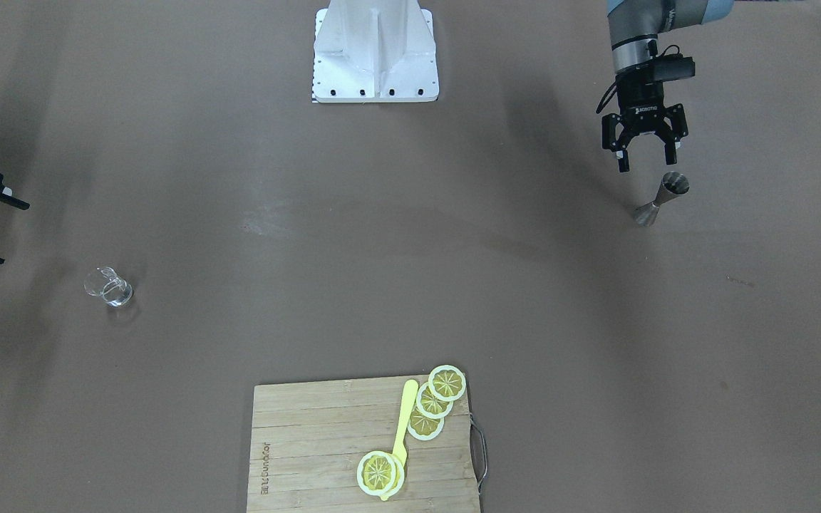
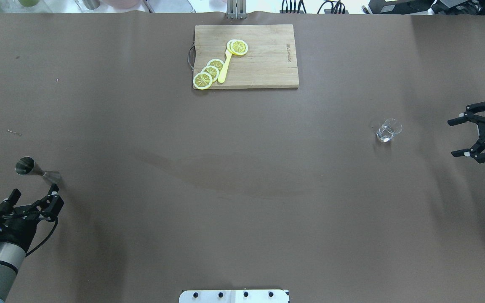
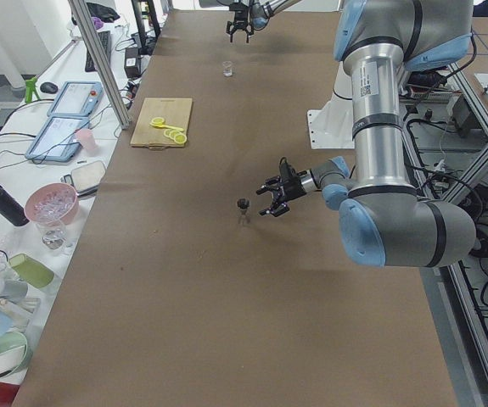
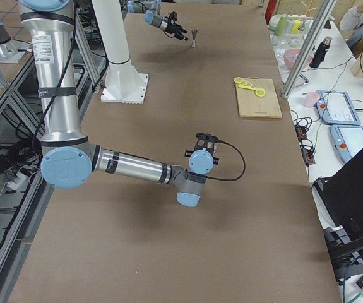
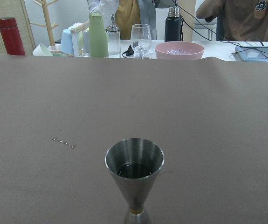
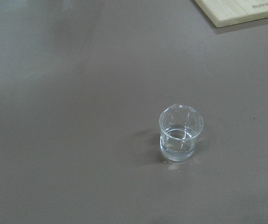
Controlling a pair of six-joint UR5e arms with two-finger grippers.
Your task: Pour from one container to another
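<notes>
While the double-cone steel jigger (image 2: 32,168) is standing upright just at the far side of your left gripper (image 2: 34,193), that gripper is gaping wide, empty. Your right gripper (image 2: 453,138) is also hanging open, empty.

ROBOTIQ on L tool (image 1: 646,162)

Open table (image 2: 242,189) robot-side of the cutting board (image 2: 263,63).
Obstacles: jigger (image 2: 30,167) far to the board's robot-left, glass (image 2: 389,130) to its robot-right, both upright, well apart.
</notes>
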